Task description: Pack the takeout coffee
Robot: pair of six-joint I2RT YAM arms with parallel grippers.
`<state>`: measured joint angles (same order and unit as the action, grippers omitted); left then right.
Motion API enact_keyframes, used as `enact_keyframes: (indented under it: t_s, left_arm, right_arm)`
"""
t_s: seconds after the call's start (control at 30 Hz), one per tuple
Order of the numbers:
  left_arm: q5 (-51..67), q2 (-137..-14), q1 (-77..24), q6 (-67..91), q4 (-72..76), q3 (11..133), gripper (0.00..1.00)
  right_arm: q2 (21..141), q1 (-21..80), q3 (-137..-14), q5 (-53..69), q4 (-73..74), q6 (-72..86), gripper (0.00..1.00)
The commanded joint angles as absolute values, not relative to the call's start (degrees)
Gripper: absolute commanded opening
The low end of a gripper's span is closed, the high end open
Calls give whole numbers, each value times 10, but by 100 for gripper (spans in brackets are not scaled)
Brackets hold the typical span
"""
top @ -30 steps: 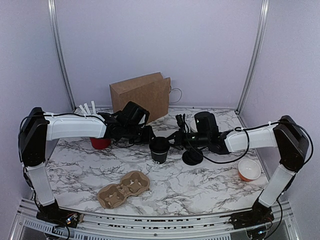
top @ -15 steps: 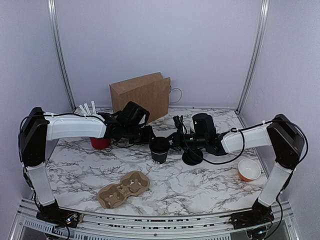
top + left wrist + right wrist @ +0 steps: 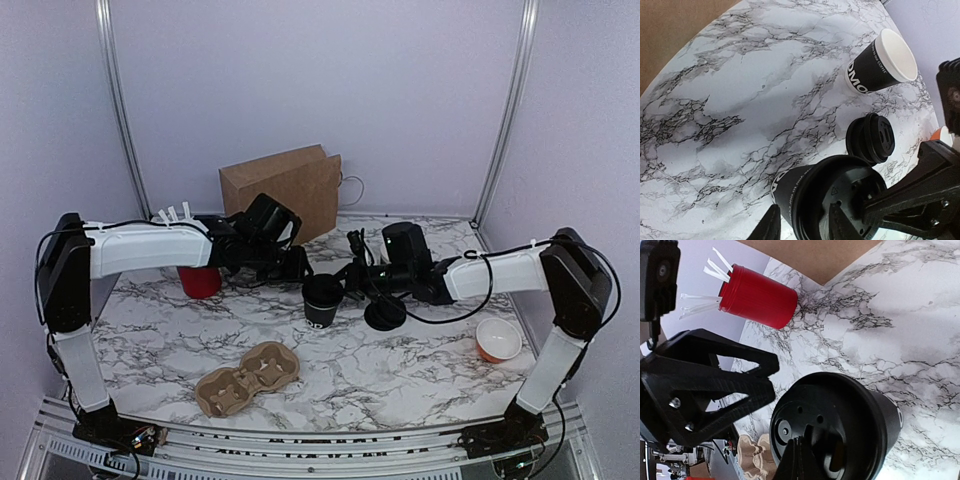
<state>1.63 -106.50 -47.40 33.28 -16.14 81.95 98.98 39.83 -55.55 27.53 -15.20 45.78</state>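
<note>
Pressing down on the lid of the takeout coffee, right gripper fully closed and empty, tips planted on the lid top directly beneath them. Left gripper partly spread, gripping nothing, cup upright on the marble just past its fingertips. Reads as the lid-seating step, packing itself not yet begun.

Calls next for a sideways grasp around the cup wall below the rim, kept level to avoid popping the lid or spilling. Then a lift toward the cardboard carrier, well clear of both sets of fingers on the near side, or the paper bag behind the left gripper.

Hard to tell contact from a narrow gap between the left fingers and the cup wall; hard, too, to confirm the lid snapped home all round. Right fingertips in sight at the bottom of the right wrist view. Cup base and most of its print out of sight from both wrists. Bag mouth not shown. Spare lid and open matching cup, upright, beyond the left fingers, apart from the coffee.
</note>
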Motion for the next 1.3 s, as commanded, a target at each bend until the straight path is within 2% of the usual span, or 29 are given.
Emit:
enact_keyframes:
  t_s: [0.0, 0.13, 0.37, 1.0, 1.27]
  left_arm:
    - [33, -1038, -454, 311, -188, 858, 34]
    - [66, -1013, -448, 316, -182, 861, 30]
    - [182, -980, -436, 381, -77, 794, 0]
    - [302, -960, -426, 481, 105, 664, 0]
    - [335, -957, -425, 484, 112, 658, 0]
  right_arm:
    - [993, 395, -570, 247, -86, 444, 2]
    - [993, 399, -577, 247, -85, 443, 2]
    - [999, 405, -602, 247, -76, 437, 2]
    - [960, 426, -645, 221, -29, 401, 4]
    - [983, 424, -643, 233, -37, 400, 4]
